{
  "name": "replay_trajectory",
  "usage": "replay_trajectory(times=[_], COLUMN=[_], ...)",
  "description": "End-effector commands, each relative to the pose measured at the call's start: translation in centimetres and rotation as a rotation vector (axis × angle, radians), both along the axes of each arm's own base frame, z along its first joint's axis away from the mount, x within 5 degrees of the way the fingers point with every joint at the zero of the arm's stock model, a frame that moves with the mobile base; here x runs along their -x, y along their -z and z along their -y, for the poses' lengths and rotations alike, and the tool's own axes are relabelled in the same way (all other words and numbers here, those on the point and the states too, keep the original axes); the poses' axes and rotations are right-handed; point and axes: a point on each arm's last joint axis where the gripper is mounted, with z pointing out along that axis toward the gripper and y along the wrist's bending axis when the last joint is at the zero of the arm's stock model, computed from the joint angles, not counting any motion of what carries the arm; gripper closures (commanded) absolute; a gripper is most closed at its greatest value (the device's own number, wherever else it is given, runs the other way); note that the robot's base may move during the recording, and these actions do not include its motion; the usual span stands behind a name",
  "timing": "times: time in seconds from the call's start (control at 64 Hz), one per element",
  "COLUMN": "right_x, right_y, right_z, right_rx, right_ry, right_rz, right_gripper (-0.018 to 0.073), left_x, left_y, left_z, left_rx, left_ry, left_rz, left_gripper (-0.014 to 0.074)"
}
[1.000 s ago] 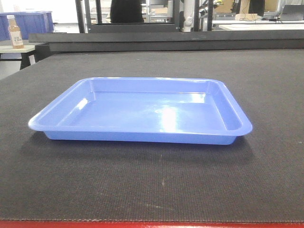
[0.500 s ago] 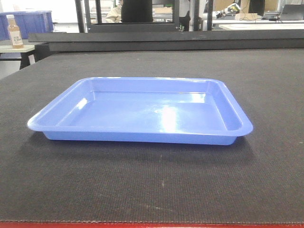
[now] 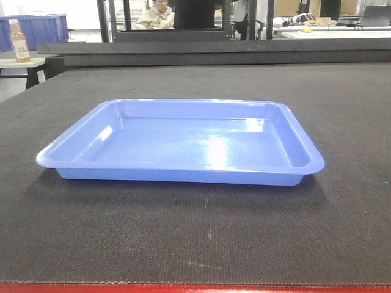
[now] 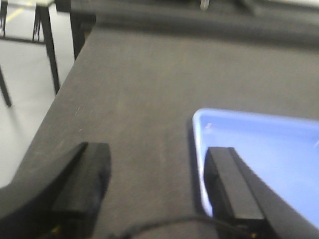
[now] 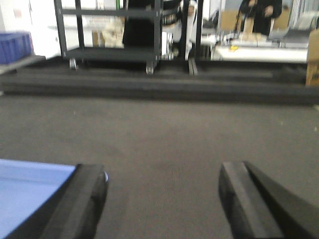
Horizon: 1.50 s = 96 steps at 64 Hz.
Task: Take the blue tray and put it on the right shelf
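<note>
I see the blue tray (image 3: 183, 143) lying flat on the dark mat (image 3: 201, 238), about midway between left and right, with one long side toward the front camera. Its glossy floor catches a bright reflection right of centre. The table's red edge (image 3: 195, 289) runs along the near side, well apart from the tray.

From the left wrist camera, the left gripper (image 4: 157, 194) is high over the mat at the tray's left end. Its fingers (image 4: 82, 184) are spread wide, with only mat between them. The finger nearer the tray overlaps the tray's left rim in that view. It does not touch the plastic.

From the right wrist camera, the right gripper (image 5: 162, 199) sits at the tray's right end. Its fingers (image 5: 249, 199) are also wide apart over bare mat. The finger on the tray side covers the tray's right rim, and here too there is no contact. Both wrist views are blurred.

Far left, a bottle (image 3: 19, 41) stands on a pale side table (image 3: 21, 63) in front of blue bins (image 3: 43, 27). Beyond the table's far side I see a person (image 3: 156, 15) and a black cart (image 5: 109, 50) on wheels.
</note>
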Motion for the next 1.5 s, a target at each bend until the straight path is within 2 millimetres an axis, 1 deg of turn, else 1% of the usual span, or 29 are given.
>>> replay_trajectory(times=[0.0, 0.078, 0.203, 0.234, 0.297, 0.391, 0.422, 0.453, 0.5, 0.516, 0.578, 0.609, 0.672, 0.734, 0.828, 0.969, 1.078, 1.125, 1.312, 1.484], right_x=[-1.4, -2.8, -5.5, -6.1, -7.7, -10.7, -12.3, -13.2, -14.7, -15.2, -17.4, -18.6, -20.6, -22.2, -24.4, -26.6, -27.5, -27.9, -29.1, -30.0], right_y=[-2.4, -3.3, -4.8, -5.0, -5.6, -5.9, -5.7, -5.7, -5.6, -5.8, -5.4, -4.9, -4.0, -3.3, -1.6, 1.0, 2.8, 3.7, 5.7, 7.7], right_z=[-0.2, -0.9, -3.1, -3.7, -5.2, -7.5, -8.3, -8.6, -9.2, -9.4, -10.0, -10.3, -10.6, -10.8, -11.4, -12.1, -12.5, -12.6, -13.1, -13.5], right_rx=[0.0, -0.003, 0.013, 0.022, 0.042, 0.061, 0.051, 0.042, 0.013, 0.005, -0.014, -0.011, -0.025, -0.039, -0.07, -0.088, -0.074, -0.069, -0.06, -0.051], right_ry=[-0.023, -0.093, -0.245, -0.278, -0.347, -0.409, -0.411, -0.408, -0.394, -0.39, -0.342, -0.309, -0.234, -0.166, -0.103, -0.074, -0.064, -0.06, -0.058, -0.054], right_rz=[0.054, -0.006, -0.168, -0.213, -0.287, -0.429, -0.497, -0.543, -0.609, -0.619, -0.705, -0.743, -0.815, -0.866, -0.94, -0.994, -1.038, -1.056, -1.08, -1.106], right_gripper=[-0.0069, -0.0069, -0.0065, -0.0065, -0.0065, -0.0065, -0.0065, -0.0065, -0.0065, -0.0065, -0.0065, -0.0065, -0.0065, -0.0065, -0.0065, -0.0065, -0.0065, -0.0065, -0.0065, -0.0065], left_x=[-1.6, -3.0, -5.3, -5.8, -7.6, -10.5, -11.6, -12.4, -14.0, -14.4, -16.2, -17.2, -19.1, -20.6, -22.5, -24.6, -26.0, -26.5, -28.1, -28.8], left_y=[-2.2, -2.5, -2.4, -2.5, -2.0, -1.4, -1.2, -1.2, -0.7, -0.6, 0.1, 0.5, 1.3, 2.1, 2.9, 4.7, 6.1, 7.0, 9.8, 11.2], left_z=[0.9, 2.4, 5.2, 5.8, 7.0, 8.4, 8.8, 9.0, 9.3, 9.3, 9.3, 9.3, 9.3, 9.8, 10.8, 12.5, 12.9, 13.1, 12.8, 12.6], left_rx=[-0.048, -0.059, -0.082, -0.087, -0.091, -0.079, -0.095, -0.1, -0.114, -0.13, -0.208, -0.235, -0.236, -0.237, -0.204, -0.127, -0.131, -0.117, -0.08, -0.07], left_ry=[0.086, 0.204, 0.357, 0.378, 0.405, 0.402, 0.396, 0.383, 0.349, 0.336, 0.28, 0.231, 0.134, 0.104, 0.097, 0.13, 0.125, 0.128, 0.105, 0.101], left_rz=[0.067, 0.01, -0.124, -0.147, -0.228, -0.352, -0.399, -0.424, -0.491, -0.504, -0.569, -0.607, -0.673, -0.728, -0.779, -0.838, -0.855, -0.868, -0.936, -0.957], left_gripper=[0.0232, 0.0232, 0.0232, 0.0232, 0.0232, 0.0232, 0.0232, 0.0233, 0.0233, 0.0233, 0.0233, 0.0233, 0.0233, 0.0233, 0.0233, 0.0233, 0.0233, 0.0233, 0.0233, 0.0233])
